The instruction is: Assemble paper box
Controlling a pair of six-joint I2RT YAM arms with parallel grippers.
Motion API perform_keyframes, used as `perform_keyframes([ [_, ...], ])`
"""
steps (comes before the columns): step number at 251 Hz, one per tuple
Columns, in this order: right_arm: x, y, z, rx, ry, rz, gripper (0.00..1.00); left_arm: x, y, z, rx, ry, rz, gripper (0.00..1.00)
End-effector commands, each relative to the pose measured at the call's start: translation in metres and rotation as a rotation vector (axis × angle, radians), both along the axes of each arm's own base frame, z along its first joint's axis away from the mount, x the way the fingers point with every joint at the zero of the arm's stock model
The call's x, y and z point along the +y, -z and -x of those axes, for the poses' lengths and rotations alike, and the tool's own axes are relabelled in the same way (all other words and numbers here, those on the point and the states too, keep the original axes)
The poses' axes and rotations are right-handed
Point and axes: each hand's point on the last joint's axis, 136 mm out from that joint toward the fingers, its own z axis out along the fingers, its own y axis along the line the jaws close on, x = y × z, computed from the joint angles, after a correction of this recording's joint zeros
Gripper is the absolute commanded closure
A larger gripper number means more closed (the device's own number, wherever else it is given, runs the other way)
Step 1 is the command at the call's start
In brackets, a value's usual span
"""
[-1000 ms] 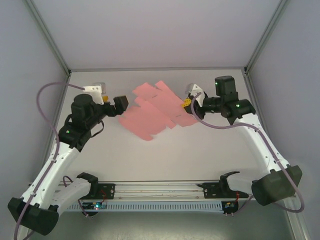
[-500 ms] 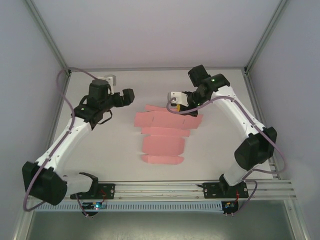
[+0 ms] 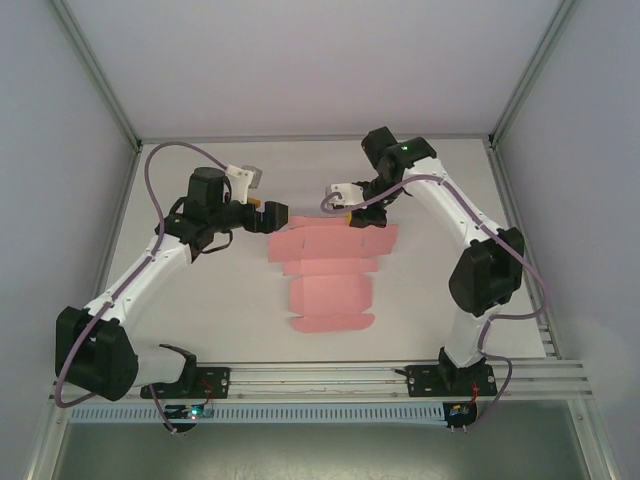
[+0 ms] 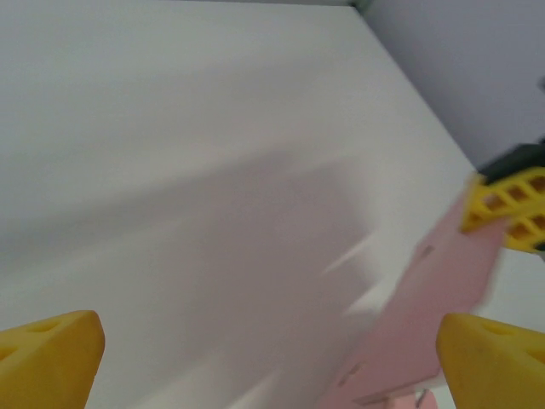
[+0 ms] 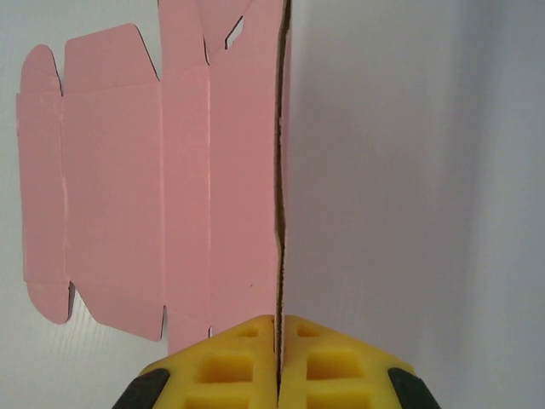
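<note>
At the right gripper (image 5: 278, 332): yellow fingers are closed tight on one edge of the paper box (image 5: 128, 170), a flat pink die-cut sheet.
Paper box: spreads from that pinch across the white table (image 3: 200, 310), toward the arm bases.
Left gripper (image 4: 272, 356): jaws wide apart, holding nothing, just beside the sheet's corner, facing the right gripper.

Table (image 3: 230, 300): flat, matte, off-white. It is enclosed on 3 sides by plain pale panels: back wall (image 3: 320, 60), left wall (image 3: 50, 200), right wall (image 3: 590, 200). 2 aluminium posts rise from the back corners: left post (image 3: 95, 75), right post (image 3: 535, 70). An aluminium rail (image 3: 320, 375) runs along the table's near edge. A white slotted strip (image 3: 320, 410) lies just in front of the rail.
</note>
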Motion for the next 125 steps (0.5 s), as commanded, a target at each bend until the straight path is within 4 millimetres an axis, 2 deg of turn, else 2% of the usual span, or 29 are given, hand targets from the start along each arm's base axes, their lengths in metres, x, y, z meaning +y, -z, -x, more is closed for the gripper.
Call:
perform_keyframes([
  [1, 0.005, -0.006, 0.005, 0.014, -0.035, -0.005, 1.00, -0.020, -0.015, 0.007, -0.075, 0.164, 0.014, 0.00],
  [21, 0.006, -0.006, 0.004, 0.019, -0.034, -0.005, 1.00, -0.030, -0.009, 0.013, -0.049, 0.242, -0.002, 0.06],
  [47, 0.008, -0.006, -0.001, 0.027, -0.019, -0.003, 1.00, -0.039, -0.004, 0.020, -0.064, 0.302, -0.030, 0.29],
  [63, 0.009, -0.006, -0.003, 0.035, -0.010, -0.003, 1.00, -0.043, -0.002, 0.020, -0.078, 0.313, -0.052, 0.39],
  [105, 0.012, -0.004, -0.006, 0.063, -0.003, 0.003, 1.00, -0.056, -0.002, 0.027, -0.130, 0.375, -0.074, 0.49],
  [125, 0.014, -0.001, -0.007, 0.072, -0.003, 0.004, 1.00, -0.059, -0.002, 0.023, -0.144, 0.361, -0.101, 0.52],
])
